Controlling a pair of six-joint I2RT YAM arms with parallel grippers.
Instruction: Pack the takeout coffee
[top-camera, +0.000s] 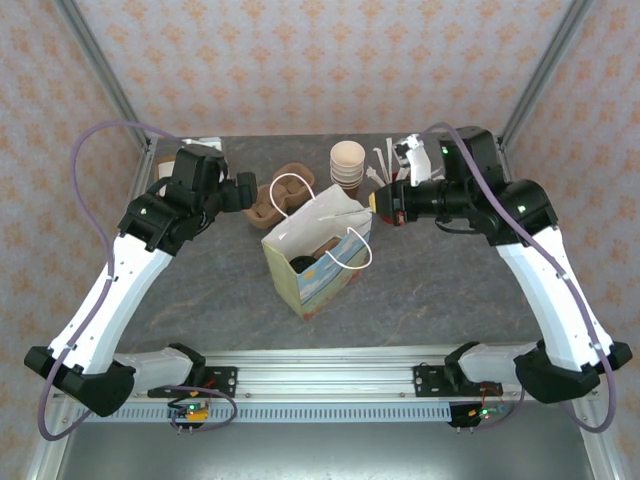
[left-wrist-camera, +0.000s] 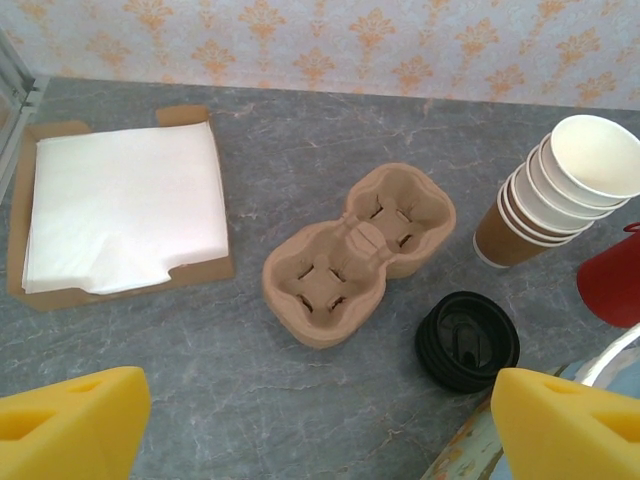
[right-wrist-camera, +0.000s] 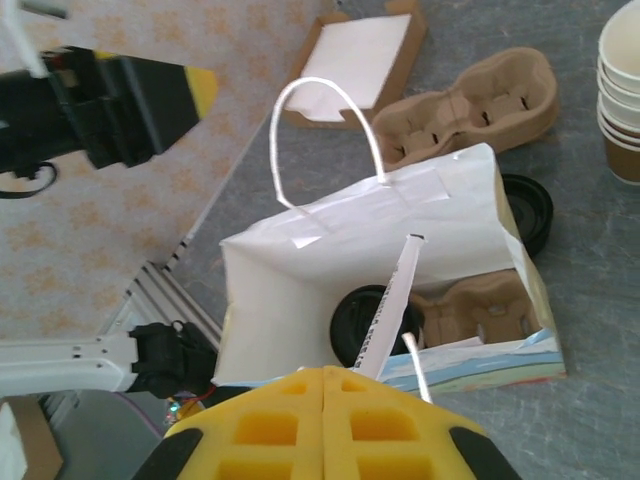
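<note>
**Right gripper** (right-wrist-camera: 325, 400): jaws clenched, at bottom centre of the right wrist view. A white strip (right-wrist-camera: 392, 300) rises from the tips and appears to be pinched there. It is judged to be a stirrer or sachet, held over the bag mouth so that it can be dropped in. The contact itself is cut by the fingers' edge, so the grip is not fully verified.

**Bag** (right-wrist-camera: 330, 260): stood upright with its mouth open at frame centre, directly beyond the strip. One handle (right-wrist-camera: 325, 130) is arched upward at the far wall, which leaves the mouth unobstructed.

**Coffee** (right-wrist-camera: 352, 318): its black lid is seen inside the bag, lower centre, beside a carrier (right-wrist-camera: 470, 310) that is also inside. It is judged already packed. Whether the cup is seated in that carrier cannot be told.

**Left gripper** (left-wrist-camera: 320, 435): jaws released, with the fingers spread to the two bottom corners of the left wrist view and nothing between them. It is held over bare table, presumably kept clear of the right arm's work.

**Beyond it, left wrist view:**
- empty carrier (left-wrist-camera: 355, 250) at centre
- black lids (left-wrist-camera: 467, 340) at lower right, just beside the bag's edge
- cup stack (left-wrist-camera: 560, 190) at right
- napkins (left-wrist-camera: 120, 205) at upper left

All are judged spare stock, set apart from the bag.

**Risk:** the strip may snag on the near handle when dropped.
</note>
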